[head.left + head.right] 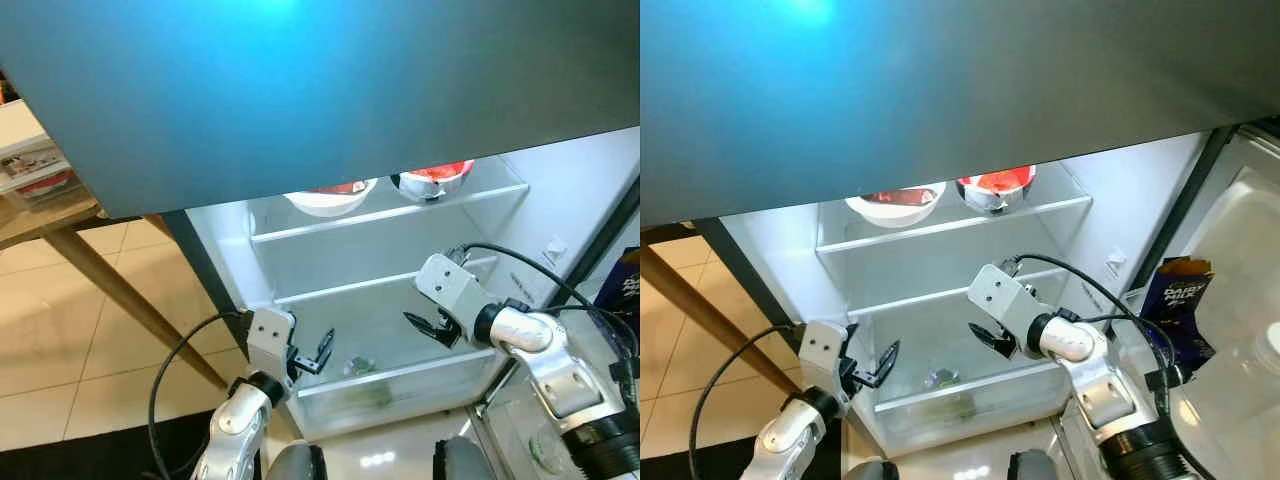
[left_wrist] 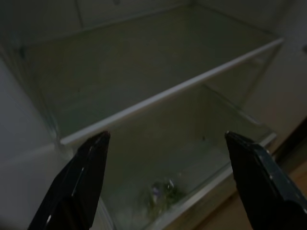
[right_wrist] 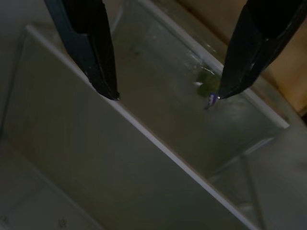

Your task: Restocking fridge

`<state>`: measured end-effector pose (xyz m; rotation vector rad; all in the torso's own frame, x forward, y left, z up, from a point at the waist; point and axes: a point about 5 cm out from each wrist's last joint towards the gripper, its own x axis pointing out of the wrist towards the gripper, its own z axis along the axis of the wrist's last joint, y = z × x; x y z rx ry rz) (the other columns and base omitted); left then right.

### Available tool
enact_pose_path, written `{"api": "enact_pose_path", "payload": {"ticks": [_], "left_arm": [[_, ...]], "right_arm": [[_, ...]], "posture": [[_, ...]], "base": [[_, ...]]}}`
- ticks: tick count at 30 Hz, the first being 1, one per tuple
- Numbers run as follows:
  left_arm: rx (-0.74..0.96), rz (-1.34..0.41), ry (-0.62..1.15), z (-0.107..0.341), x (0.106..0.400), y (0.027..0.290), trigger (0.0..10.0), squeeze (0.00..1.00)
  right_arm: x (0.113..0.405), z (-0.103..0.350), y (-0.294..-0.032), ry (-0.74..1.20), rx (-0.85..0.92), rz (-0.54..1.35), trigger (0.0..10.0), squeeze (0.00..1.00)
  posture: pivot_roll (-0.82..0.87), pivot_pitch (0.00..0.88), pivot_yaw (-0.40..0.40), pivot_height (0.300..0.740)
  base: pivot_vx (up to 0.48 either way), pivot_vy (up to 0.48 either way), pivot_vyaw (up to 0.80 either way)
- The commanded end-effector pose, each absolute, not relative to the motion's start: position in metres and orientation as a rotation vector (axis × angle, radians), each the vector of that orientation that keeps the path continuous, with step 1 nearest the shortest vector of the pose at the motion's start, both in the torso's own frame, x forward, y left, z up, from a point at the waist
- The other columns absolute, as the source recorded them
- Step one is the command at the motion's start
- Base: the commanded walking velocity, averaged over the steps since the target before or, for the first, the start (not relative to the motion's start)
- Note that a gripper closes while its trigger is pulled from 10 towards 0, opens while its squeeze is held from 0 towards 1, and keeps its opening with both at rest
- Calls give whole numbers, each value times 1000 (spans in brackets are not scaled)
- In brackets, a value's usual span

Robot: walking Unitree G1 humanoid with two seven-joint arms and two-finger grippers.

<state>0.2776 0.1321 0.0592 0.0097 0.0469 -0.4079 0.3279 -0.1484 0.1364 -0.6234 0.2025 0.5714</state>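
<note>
The fridge stands open before me under its dark top panel (image 1: 300,90). On the upper shelf sit a white bowl (image 1: 330,198) and a red-topped bowl (image 1: 432,180). The glass middle shelf (image 1: 370,285) is bare. A small green and purple item (image 1: 360,367) lies in the clear bottom drawer (image 2: 201,158). My left gripper (image 1: 322,350) hangs open at the drawer's left front. Over the drawer, just below the middle shelf's edge, my right gripper (image 1: 432,328) is open with nothing held. In the wrist views both the left gripper (image 2: 167,137) and the right gripper (image 3: 165,95) point at the drawer.
The open fridge door (image 1: 1240,260) stands at the right, with a purple chocolate box (image 1: 1180,300) in its rack. A wooden table (image 1: 40,215) with a plastic container (image 1: 35,170) is at the left. Tiled floor (image 1: 60,340) lies in front.
</note>
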Motion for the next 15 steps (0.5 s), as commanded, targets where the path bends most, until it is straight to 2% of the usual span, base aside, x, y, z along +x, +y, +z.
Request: {"api": "enact_pose_path", "payload": {"ticks": [1,7,11,15], "left_arm": [[10,-341,111,48,275,145,10000,0],[2,-297,116,46,276,150,10000,0],[-11,-291,105,47,276,150,10000,0],[-13,-296,112,46,276,148,10000,0]], "right_arm": [[327,120,-154,286,-555,499,10000,0],[329,104,-154,316,-545,416,10000,0],[331,108,-156,249,-614,395,10000,0],[327,101,-158,238,-574,360,10000,0]], "posture": [[-85,139,59,621],[-82,140,57,621],[-82,141,57,621],[-87,140,57,621]], "base": [[0,0,0],[0,0,0],[0,0,0],[0,0,0]]}}
